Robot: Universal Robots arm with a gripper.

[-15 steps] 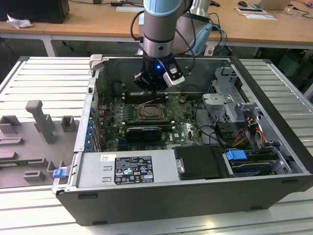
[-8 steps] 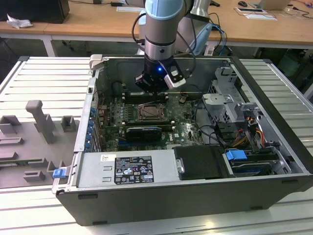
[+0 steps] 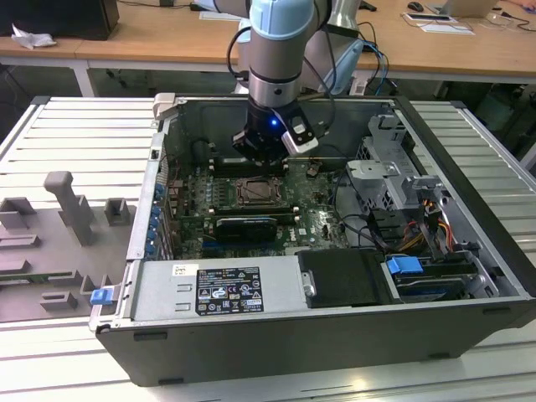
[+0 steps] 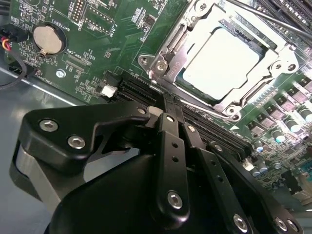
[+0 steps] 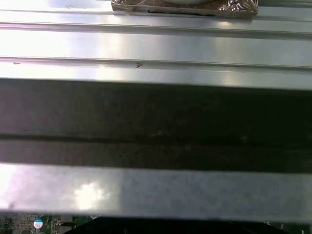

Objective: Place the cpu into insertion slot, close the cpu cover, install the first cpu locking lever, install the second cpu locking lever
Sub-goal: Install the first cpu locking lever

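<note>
Here a ribbed metal tabletop (image 3: pixel 75 134) carries the open computer case (image 3: pixel 335 335), wooden desks (image 3: pixel 167 38) behind. Inside, the cpu (image 4: pixel 222 63) sits in the insertion slot (image 4: pixel 168 48), cpu cover (image 4: pixel 275 56) closed; the end effector (image 4: pixel 173 119) hovers beside, fingers pressed together.

The flat square chip (image 4: pixel 222 63) has a pale silvery-beige metal top. The thin metal frame (image 4: pixel 195 39) around it is silver and shiny. The circuit board (image 4: pixel 97 44) is green with small white print. The round coin battery (image 4: pixel 47 39) is silver. The pincer (image 4: pixel 168 119) is matte black with silver screws. The computer case (image 3: pixel 335 335) is dark grey, and carries a bright blue clip (image 3: pixel 404 268).
</note>
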